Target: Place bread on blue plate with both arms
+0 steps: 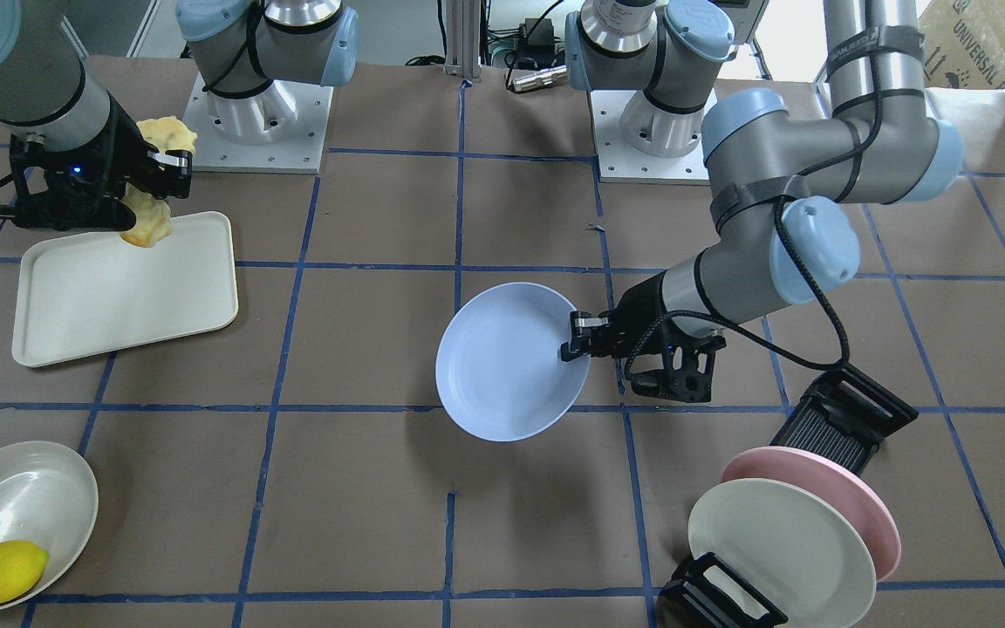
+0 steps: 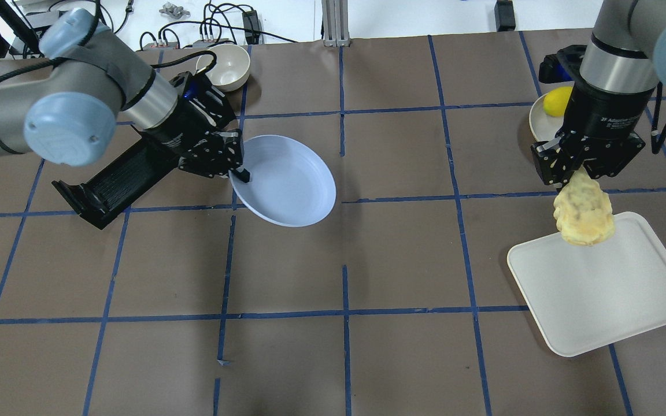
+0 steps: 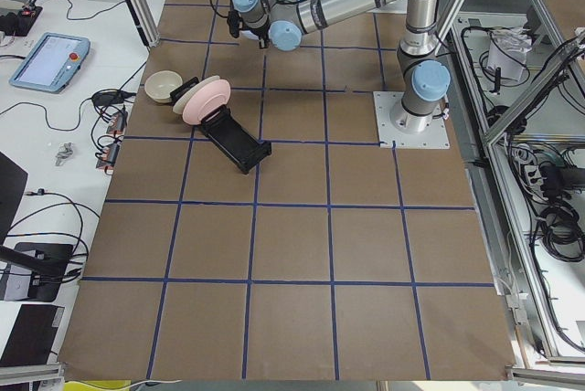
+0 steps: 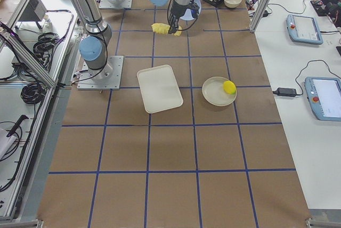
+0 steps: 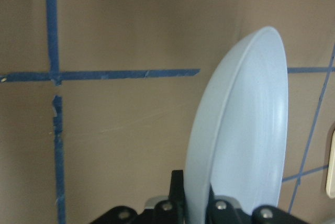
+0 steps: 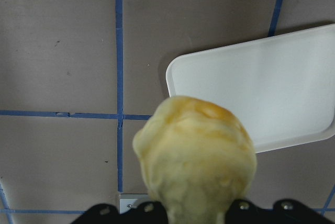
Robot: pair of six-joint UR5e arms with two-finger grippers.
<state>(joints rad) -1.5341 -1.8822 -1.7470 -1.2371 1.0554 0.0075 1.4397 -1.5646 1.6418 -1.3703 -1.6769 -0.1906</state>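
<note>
My right gripper [image 2: 570,176] is shut on the bread [image 2: 583,211], a bumpy pale yellow loaf held in the air above the far corner of the white tray [image 2: 605,289]. The bread also shows in the front view [image 1: 149,222] and fills the right wrist view [image 6: 196,156]. My left gripper [image 2: 239,170] is shut on the rim of the blue plate [image 2: 289,182], holding it tilted above the table. In the front view the left gripper [image 1: 579,338] grips the plate [image 1: 502,362] at its right edge. The left wrist view shows the plate [image 5: 246,130] edge-on between the fingers.
A black dish rack [image 1: 843,419] holds a pink plate [image 1: 851,488] and a cream plate [image 1: 773,541]. A cream bowl [image 1: 18,506] holds a lemon [image 1: 1,571]. A small cream bowl [image 2: 226,66] stands near the top edge, left of centre, in the overhead view.
</note>
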